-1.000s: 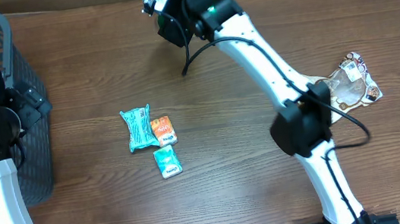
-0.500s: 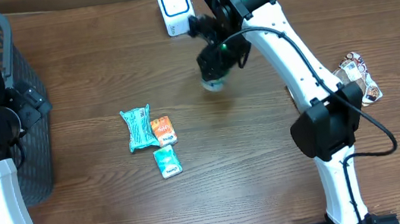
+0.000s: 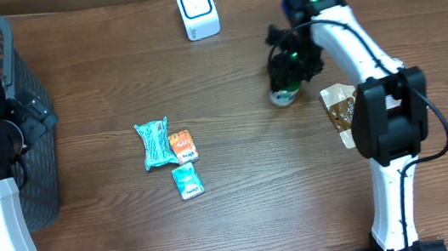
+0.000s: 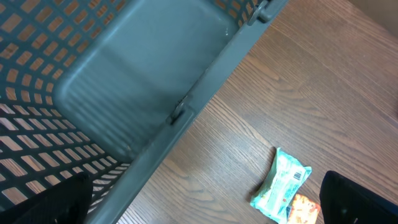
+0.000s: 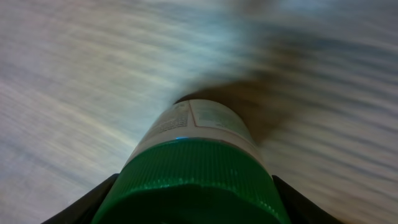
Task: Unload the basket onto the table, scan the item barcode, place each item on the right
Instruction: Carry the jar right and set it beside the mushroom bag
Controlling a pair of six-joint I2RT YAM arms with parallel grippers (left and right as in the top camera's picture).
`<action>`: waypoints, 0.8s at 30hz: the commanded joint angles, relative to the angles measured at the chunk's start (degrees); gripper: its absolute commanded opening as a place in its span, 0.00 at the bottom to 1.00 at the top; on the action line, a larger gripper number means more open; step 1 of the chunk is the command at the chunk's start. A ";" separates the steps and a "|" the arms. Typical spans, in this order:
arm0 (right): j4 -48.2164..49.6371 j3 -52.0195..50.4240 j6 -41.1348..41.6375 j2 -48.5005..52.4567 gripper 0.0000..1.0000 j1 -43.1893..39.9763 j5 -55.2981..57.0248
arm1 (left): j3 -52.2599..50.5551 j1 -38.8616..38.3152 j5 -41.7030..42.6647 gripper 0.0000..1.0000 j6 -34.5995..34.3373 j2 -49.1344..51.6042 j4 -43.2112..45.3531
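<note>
Bottle (image 3: 285, 96), one, white-labelled with a green cap (image 5: 193, 180): I log it at about 2 o'clock from the table's (image 3: 250, 199) centre, its lower end at or just above the wood; I cannot tell whether it touches. Right gripper (image 3: 289, 73): closed partway on the bottle's cap end, a dark finger (image 5: 81, 208) pressed to either side in the wrist view, where the wood behind is streaked and blurred. Scanner (image 3: 197, 10), one, white with a blue-edged face: at 12 o'clock by the far edge, well apart from the bottle. Left gripper (image 4: 208, 202): spread fully wide with nothing between its tips, hanging over the basket's rim at 9 o'clock. Basket (image 3: 38, 148), one, grey mesh: at 9 to 10 o'clock. Packets, three, near 8 o'clock: a teal one (image 3: 154, 143) touching an orange one (image 3: 183, 146), and a small green one (image 3: 187, 181) just below them. Bag (image 3: 339, 104), one, brownish and crinkled: at 3 o'clock, partly hidden by the right arm, just beside the bottle.
</note>
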 commanded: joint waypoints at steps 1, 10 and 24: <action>1.53 -2.12 1.68 -0.02 0.48 -3.23 1.51 | 0.83 0.24 -0.81 1.00 -0.15 0.11 0.07; 3.63 -2.10 1.88 -0.02 0.52 -8.15 12.02 | 0.83 0.24 -0.81 1.00 -0.15 0.11 0.07; 0.94 -1.86 11.15 -0.02 0.92 -9.03 22.27 | 0.83 0.24 -0.81 0.99 -0.15 0.11 0.07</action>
